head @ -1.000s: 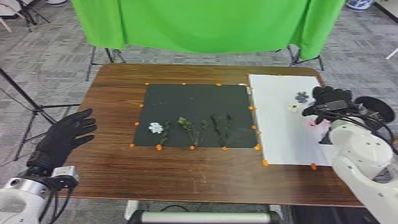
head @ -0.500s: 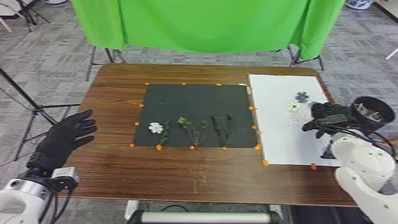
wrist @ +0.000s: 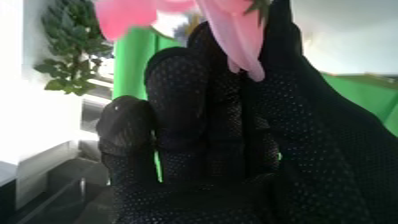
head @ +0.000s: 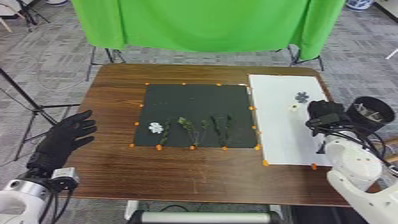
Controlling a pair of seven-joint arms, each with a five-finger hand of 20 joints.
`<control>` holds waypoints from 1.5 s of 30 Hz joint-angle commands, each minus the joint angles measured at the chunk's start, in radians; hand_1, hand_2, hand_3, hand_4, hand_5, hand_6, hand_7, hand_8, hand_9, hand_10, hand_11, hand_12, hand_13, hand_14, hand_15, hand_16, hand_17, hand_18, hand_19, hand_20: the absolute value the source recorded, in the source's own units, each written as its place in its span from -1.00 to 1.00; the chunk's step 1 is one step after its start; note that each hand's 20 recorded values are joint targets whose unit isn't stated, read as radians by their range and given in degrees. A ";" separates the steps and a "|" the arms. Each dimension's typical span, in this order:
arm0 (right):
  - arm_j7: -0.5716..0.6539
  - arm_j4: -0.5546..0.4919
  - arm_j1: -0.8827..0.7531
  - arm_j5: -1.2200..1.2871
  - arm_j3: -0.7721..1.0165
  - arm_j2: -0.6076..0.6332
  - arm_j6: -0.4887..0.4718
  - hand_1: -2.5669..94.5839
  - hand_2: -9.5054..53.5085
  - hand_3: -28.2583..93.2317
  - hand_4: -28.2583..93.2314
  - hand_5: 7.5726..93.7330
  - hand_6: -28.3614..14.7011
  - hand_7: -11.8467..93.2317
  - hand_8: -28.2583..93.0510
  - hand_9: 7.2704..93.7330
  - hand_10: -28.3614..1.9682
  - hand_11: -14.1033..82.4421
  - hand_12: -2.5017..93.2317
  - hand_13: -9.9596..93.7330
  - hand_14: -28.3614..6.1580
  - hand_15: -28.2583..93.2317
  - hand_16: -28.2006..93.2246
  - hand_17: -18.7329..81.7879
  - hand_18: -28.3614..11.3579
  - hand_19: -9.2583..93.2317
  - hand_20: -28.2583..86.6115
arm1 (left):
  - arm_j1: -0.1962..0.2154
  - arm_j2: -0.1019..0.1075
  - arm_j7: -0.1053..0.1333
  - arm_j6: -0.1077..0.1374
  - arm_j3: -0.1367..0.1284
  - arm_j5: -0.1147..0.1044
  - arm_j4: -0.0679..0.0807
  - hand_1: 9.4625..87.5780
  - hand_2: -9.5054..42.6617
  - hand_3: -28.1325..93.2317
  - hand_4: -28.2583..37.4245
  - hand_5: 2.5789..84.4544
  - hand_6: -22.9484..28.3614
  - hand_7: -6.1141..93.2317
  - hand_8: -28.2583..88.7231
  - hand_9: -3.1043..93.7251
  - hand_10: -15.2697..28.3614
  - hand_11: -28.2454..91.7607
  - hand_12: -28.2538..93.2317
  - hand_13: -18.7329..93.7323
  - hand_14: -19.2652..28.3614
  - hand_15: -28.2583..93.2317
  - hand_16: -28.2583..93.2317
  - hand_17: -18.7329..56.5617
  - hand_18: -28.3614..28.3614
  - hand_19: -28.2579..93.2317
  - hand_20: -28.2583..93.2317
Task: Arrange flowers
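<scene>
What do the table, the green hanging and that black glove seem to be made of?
The table looks wooden, perhaps veneer: brown, streaky grain. The green hanging seems matte fabric, falling in soft folds. The black glove on the right robot hand looks like mesh fabric, given its fine dotted texture.

Pink flower (wrist: pixel 236 35) against the black, finely dotted hand (wrist: pixel 191 165)

The table (head: pixel 195 175) is smooth wood with a low sheen. On the table, the black sheet (head: pixel 191 102) is matt; the white sheet (head: pixel 282 135) is smooth and paper-like. Beyond the table hangs matt green cloth (head: pixel 209 25). The left hand (head: pixel 60 137) and right hand (head: pixel 327 111) wear matt black fabric. The pink flower (wrist: pixel 234 31) has smooth petals.
</scene>
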 commanded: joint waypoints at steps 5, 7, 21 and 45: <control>-0.061 -0.037 0.159 -0.015 -0.095 -0.038 0.082 0.08 -1.00 0.83 -1.00 0.45 0.43 0.20 -0.54 0.78 0.55 -0.19 0.07 0.68 0.44 0.48 -0.02 0.14 -0.54 0.99 0.17 | 0.012 -0.011 0.002 0.013 -0.002 -0.005 -0.007 -0.52 -0.94 0.60 -0.88 -0.36 0.04 -0.38 -0.74 -0.43 0.26 -0.01 -0.28 -0.37 0.37 0.10 -0.54 -0.70 0.76 0.27 -0.36; -0.084 -0.038 0.220 -0.010 -0.145 -0.066 0.089 0.08 -1.00 0.84 -1.00 0.45 0.43 0.20 -0.54 0.78 0.55 -0.19 0.07 0.68 0.44 0.48 -0.02 0.14 -0.54 0.99 0.17 | 0.005 -0.009 0.001 0.011 0.004 -0.005 -0.004 -0.52 -0.94 0.60 -0.88 -0.36 0.04 -0.38 -0.73 -0.43 0.26 -0.01 -0.28 -0.37 0.37 0.10 -0.54 -0.70 0.76 0.27 -0.36; -0.292 0.059 0.588 -0.009 -0.520 -0.355 0.119 0.07 -1.00 0.84 -1.00 0.46 0.43 0.19 -0.53 0.79 0.54 -0.20 0.08 0.68 0.44 0.48 -0.01 0.14 -0.53 1.00 0.16 | -0.039 -0.005 -0.011 0.003 0.038 0.000 0.006 -0.53 -0.94 0.60 -0.88 -0.36 0.04 -0.38 -0.74 -0.43 0.26 -0.01 -0.28 -0.37 0.37 0.09 -0.54 -0.70 0.76 0.27 -0.37; -0.333 0.407 0.875 0.008 -0.935 -0.630 0.260 0.07 -1.00 0.83 -1.00 0.44 0.46 0.21 -0.54 0.79 0.57 -0.20 0.08 0.67 0.45 0.49 -0.02 0.14 -0.52 1.00 0.17 | -0.124 0.057 0.007 0.017 0.098 -0.008 0.028 -0.53 -0.93 0.60 -0.88 -0.36 0.04 -0.38 -0.74 -0.44 0.25 -0.02 -0.28 -0.37 0.37 0.10 -0.54 -0.70 0.76 0.26 -0.36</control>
